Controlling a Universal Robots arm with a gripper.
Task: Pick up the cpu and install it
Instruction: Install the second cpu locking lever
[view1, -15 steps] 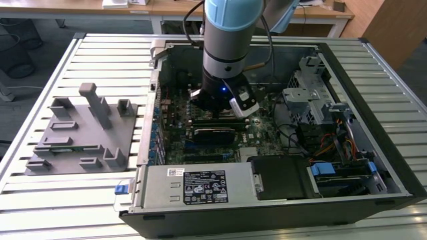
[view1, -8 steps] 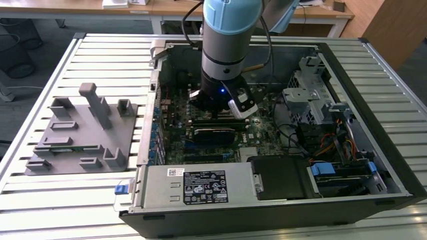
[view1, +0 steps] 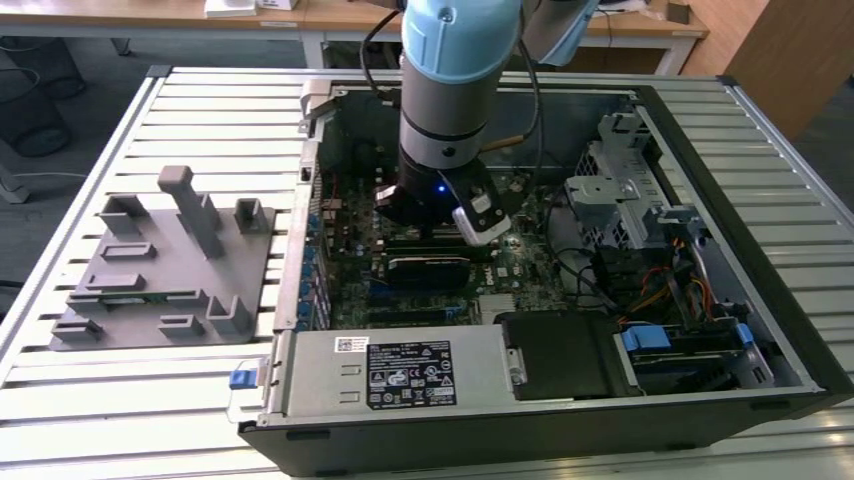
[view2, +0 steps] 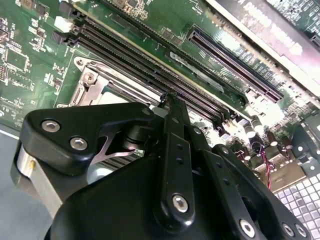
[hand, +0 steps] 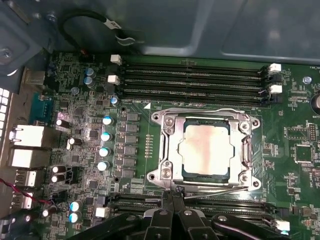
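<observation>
Your pincer (hand: 172, 196) is right down at the motherboard (hand: 90, 110), its black fingers (hand: 178, 205) pressed together with nothing between them, tips touching the near edge of the silver socket frame (hand: 165, 172) in the first wrist view. In the second wrist view the same closed fingers (view2: 172, 150) stand upright just beside the frame's corner screw (view2: 89, 77), with the dark memory slots (view2: 150, 65) running past behind them. The cpu (hand: 206, 149) is already lying flat in the socket: you can see its dull silver-grey top sitting square inside the metal frame, with a thin darker rim around it. A thin wire lever (hand: 220, 191) lies along the frame's near side, close to your fingertips. Beyond the socket, four empty memory slots (hand: 192, 77) with white end clips cross the board, and a row of blue-topped capacitors (hand: 106, 142) stands off to one side of the frame. A looped black cable (hand: 85, 22) rests against the grey case wall past the slots. In the exterior view, your arm (view1: 447, 90) drops straight down into the open computer case (view1: 787, 340), the wrist and pincer (view1: 424, 232) low over the green board. Nearer the camera sit the grey power supply (view1: 400, 372) and a black drive bay (view1: 567, 350). On the exterior view's left, close beside the case, a grey parts fixture (view1: 160, 265) rests on the slatted metal tabletop (view1: 107, 400).
</observation>
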